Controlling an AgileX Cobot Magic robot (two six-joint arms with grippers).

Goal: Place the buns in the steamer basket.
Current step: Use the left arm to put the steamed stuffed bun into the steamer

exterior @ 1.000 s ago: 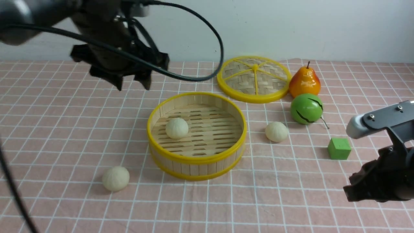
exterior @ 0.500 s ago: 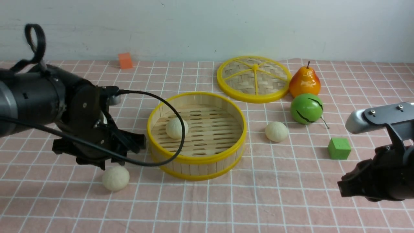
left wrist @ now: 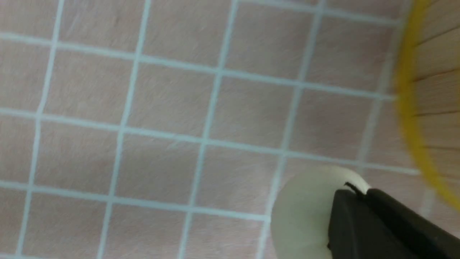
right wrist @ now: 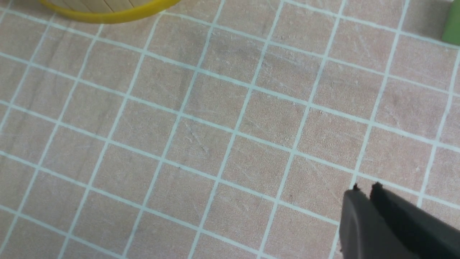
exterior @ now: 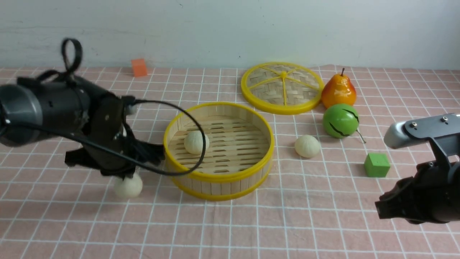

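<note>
The left end effector, two black fingers pressed together, reaches down just off the left side of the large round bamboo steamer basket with yellow plastic rims. Its tips touch the top of a small cream-white, faintly pleated, dough-like bun. The left wrist view shows the fingers closed against this bun rather than around it, so a firm grip cannot be confirmed. The arm seems placed there to collect it, as it is the one lying nearest that side of the basket.

A second matching bun lies inside the basket on the slatted floor, toward the left wall. A third bun sits on the desk just off the basket's right side. The right end effector, fingers also pressed together and empty, hangs low well to the basket's right and nearer the robot, apparently idle.

The desk wears a matte pink cloth gridded in white. Behind the basket, to its right, rests a flat woven lid.
</note>
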